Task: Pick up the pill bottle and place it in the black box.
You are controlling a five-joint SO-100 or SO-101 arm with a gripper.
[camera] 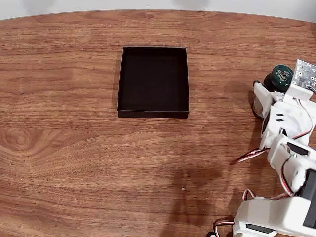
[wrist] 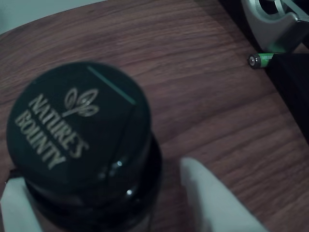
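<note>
The pill bottle (camera: 281,77) stands on the wooden table at the far right of the fixed view, its dark green cap up. In the wrist view its cap (wrist: 77,130) with pale lettering sits close below the camera. My gripper (camera: 272,89) is open and straddles the bottle. One white finger (wrist: 212,198) stands to the right of the bottle with a strip of wood showing between them. The other finger (wrist: 14,203) is at the bottle's lower left. The black box (camera: 153,114) lies open-topped, with nothing in it, up the table to the left, well apart from the bottle.
A small green battery (wrist: 261,60) lies on the table beyond the bottle, beside a grey-white object (wrist: 275,24) and a dark block (wrist: 294,87). The arm's white body and red wires (camera: 252,154) take up the lower right. Bare wood lies between bottle and box.
</note>
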